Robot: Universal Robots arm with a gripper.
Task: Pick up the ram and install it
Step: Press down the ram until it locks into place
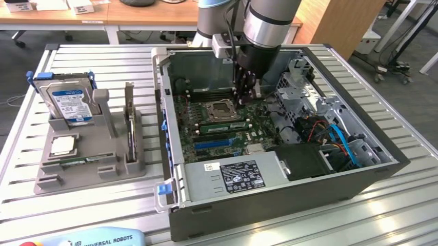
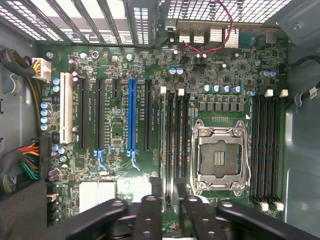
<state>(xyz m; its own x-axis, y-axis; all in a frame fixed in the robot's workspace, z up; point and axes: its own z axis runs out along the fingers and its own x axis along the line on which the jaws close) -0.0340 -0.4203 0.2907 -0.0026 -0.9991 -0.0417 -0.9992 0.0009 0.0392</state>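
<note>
Nearest the exterior camera, a light-blue plastic handset (image 1: pixel 89 239), cut off by the frame edge, reads "UNIVERSAL ROBOTS". It lies on the slatted aluminium counter (image 1: pixel 383 215) in front of the open dark-grey computer case (image 1: pixel 274 205). Inside the case, a silver power-supply box (image 1: pixel 233 177) carries a black-and-white label whose print is too small to read. On the exterior view's left, a grey plastic holder (image 1: pixel 82 179) props up a silver hard drive (image 1: pixel 68 102) with a blue label, also unreadable. The holder also carries a small square silver processor chip (image 1: pixel 61 145).

The black pincer (image 1: pixel 246 98) hangs over the green motherboard (image 2: pixel 115 75), just beside the metal-framed processor socket (image 1: pixel 220 109). In the wrist view its fingers (image 2: pixel 150 207) stand partly apart, gripping nothing, astride the end of the black memory slots (image 2: pixel 178 140). The ram, a slim green circuit-board stick (image 1: pixel 220 124), sits in one of those slots, between the socket and the blue expansion slot (image 1: pixel 212 144). A thin green strip (image 1: pixel 75 163) lies in the holder's front groove; what it is cannot be made out.
</note>
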